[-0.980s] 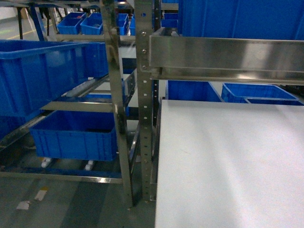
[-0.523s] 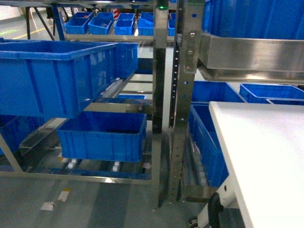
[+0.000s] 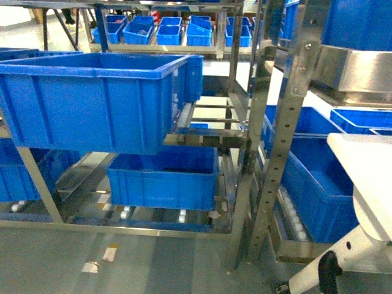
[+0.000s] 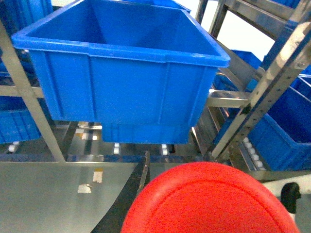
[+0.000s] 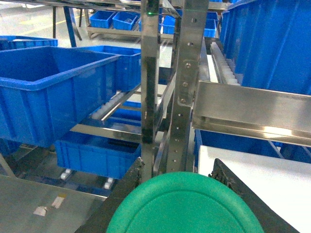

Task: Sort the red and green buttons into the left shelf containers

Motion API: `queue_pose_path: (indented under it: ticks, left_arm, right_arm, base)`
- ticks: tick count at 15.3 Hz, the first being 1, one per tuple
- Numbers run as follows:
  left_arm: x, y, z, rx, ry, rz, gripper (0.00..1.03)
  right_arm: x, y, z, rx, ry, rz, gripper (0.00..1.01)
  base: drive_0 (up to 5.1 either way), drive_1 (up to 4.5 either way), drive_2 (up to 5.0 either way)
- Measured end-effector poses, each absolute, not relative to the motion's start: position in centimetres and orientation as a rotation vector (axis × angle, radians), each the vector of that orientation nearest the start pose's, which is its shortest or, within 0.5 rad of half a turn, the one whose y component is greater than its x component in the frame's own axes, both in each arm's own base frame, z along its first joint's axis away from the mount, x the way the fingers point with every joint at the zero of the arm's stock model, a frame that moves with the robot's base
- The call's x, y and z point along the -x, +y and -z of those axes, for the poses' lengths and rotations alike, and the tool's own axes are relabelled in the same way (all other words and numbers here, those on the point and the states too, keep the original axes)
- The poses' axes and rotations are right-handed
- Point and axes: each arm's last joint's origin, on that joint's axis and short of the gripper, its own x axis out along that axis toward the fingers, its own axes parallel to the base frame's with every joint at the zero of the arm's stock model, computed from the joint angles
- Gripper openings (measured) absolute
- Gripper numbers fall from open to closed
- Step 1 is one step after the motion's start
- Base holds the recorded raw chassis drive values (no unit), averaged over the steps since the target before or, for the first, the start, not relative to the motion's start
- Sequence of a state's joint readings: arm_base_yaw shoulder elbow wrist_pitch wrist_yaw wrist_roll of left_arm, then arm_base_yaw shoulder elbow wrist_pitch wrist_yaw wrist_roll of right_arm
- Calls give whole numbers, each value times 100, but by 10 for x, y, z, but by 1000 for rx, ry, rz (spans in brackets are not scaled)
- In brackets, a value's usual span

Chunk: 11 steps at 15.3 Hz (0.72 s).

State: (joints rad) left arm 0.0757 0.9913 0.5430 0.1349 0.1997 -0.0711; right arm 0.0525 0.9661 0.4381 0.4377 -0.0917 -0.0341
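the red button [image 4: 211, 199] is filling the bottom of the left wrist view, its mushroom cap close under the camera, and the green button [image 5: 187, 204] is sitting the same way in the right wrist view. each seems carried in its own gripper, with dark finger edges showing beside the green cap, so the right jaws look clenched on it; the left jaws are hidden under the red cap and i cannot tell their state.

over the last second the head view has been swinging: the white table [image 3: 367, 177] that was covering most of the frame is now sliding off to the right edge, and the left shelf is coming to centre. that suggests the base is turning toward the drop-off, with the carry nearly done.

the upper blue tub [image 3: 92, 98] is standing open-topped on the rack, the lower blue tub [image 3: 162, 177] beneath it. the steel uprights [image 3: 288, 122] are standing close on the right, so any reach likely needs to stay left of them; above the upper tub's rim the room looks free.
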Motion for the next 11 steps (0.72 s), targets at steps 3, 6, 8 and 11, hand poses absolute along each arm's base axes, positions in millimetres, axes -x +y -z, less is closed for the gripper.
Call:
queue_pose_path:
  ticks: [3, 6, 8, 11]
  left_arm:
    - [-213, 11, -243, 114, 316, 110, 27]
    - [-213, 11, -243, 114, 315, 110, 27]
    - [-213, 11, -243, 113, 314, 110, 27]
    - [-213, 11, -243, 113, 313, 108, 27]
  right_arm:
    - [-208, 14, -240, 32, 87, -146, 35]
    - [-208, 14, -241, 32, 86, -146, 35]
    - [-208, 14, -240, 32, 88, -145, 35]
    - [-208, 14, -241, 32, 85, -146, 35]
  base:
    - [-505, 231, 231]
    - [-505, 231, 231]
    - [-505, 231, 231]
    - [-505, 231, 231]
